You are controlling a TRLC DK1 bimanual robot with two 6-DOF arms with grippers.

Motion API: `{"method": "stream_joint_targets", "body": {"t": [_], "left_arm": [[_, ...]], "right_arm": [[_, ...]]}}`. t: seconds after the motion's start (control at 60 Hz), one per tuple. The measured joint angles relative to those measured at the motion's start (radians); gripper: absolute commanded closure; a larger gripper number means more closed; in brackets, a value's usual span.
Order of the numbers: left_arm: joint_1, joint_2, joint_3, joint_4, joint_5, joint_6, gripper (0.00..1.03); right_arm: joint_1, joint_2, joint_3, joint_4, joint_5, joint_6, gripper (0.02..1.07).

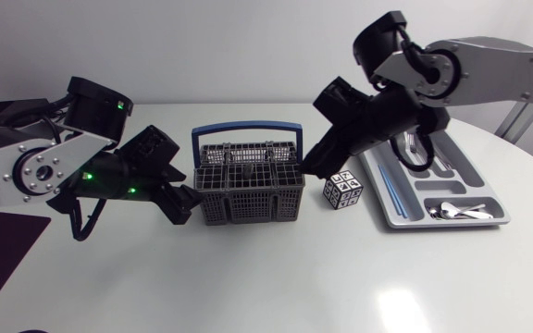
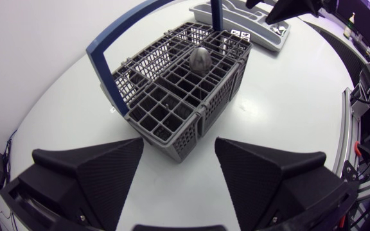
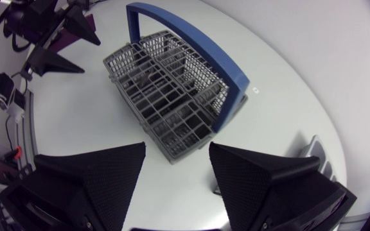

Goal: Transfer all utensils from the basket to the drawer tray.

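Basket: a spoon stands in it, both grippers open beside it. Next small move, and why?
Probably ease the right gripper over the basket and down around the spoon. Its bowl stands upright in the half farther from the left gripper, the right gripper is open and empty at that end, and the drawer tray is on that arm's side.

Basket [image 1: 248,205] stands left of the drawer tray [image 1: 452,223].
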Motion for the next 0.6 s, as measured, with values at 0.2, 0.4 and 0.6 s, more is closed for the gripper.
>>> {"method": "stream_joint_targets", "body": {"t": [0.2, 0.4, 0.6], "left_arm": [[0.030, -0.017, -0.035, 0.024, 0.042, 0.044, 0.26], [0.068, -0.029, -0.060, 0.040, 0.092, 0.082, 0.26], [0.079, -0.039, -0.080, 0.076, 0.113, 0.100, 0.26]], "right_arm": [[0.058, 0.115, 0.081, 0.053, -0.102, 0.255, 0.35], [0.109, 0.197, 0.113, 0.121, -0.119, 0.401, 0.38], [0.132, 0.280, 0.121, 0.195, -0.116, 0.502, 0.45]]}}
